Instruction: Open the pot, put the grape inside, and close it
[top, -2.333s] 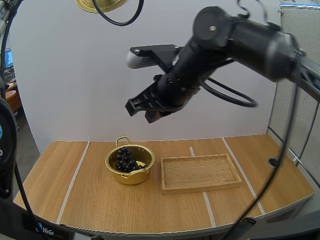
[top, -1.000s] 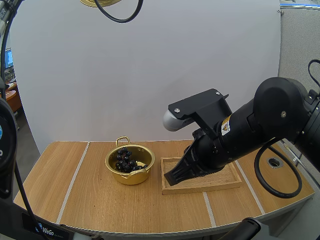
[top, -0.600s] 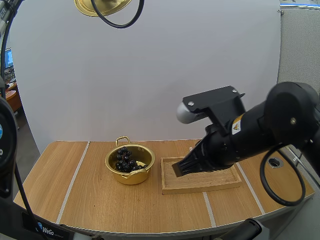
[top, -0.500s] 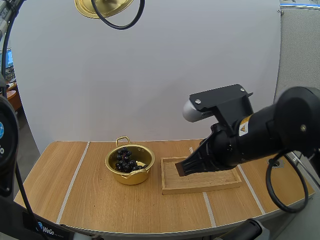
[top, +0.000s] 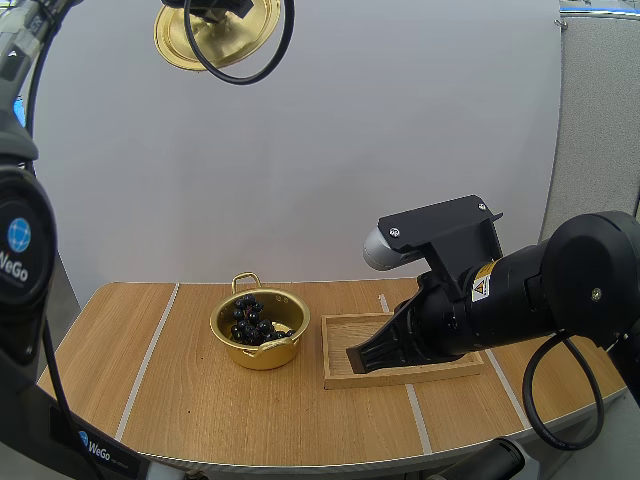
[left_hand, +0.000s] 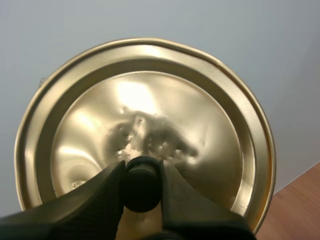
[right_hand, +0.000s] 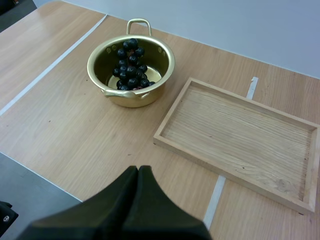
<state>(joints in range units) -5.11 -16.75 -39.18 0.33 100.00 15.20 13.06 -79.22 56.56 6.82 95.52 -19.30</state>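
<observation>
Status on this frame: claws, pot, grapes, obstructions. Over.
Left claw shut on lid knob, held high. Right claw shut, empty, near tray. Grapes in open pot. Right arm beside pot, not over it.

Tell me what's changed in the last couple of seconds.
The right claw swung down from above the pot to low over the tray, fingers shut. The left claw, gripping the lid, dipped slightly. Pot, grapes and tray stayed put.

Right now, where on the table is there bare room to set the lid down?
Bare table left of the pot, and the strip between pot and near edge. The wooden tray is empty, but the right fingers hang by its near left corner.
</observation>
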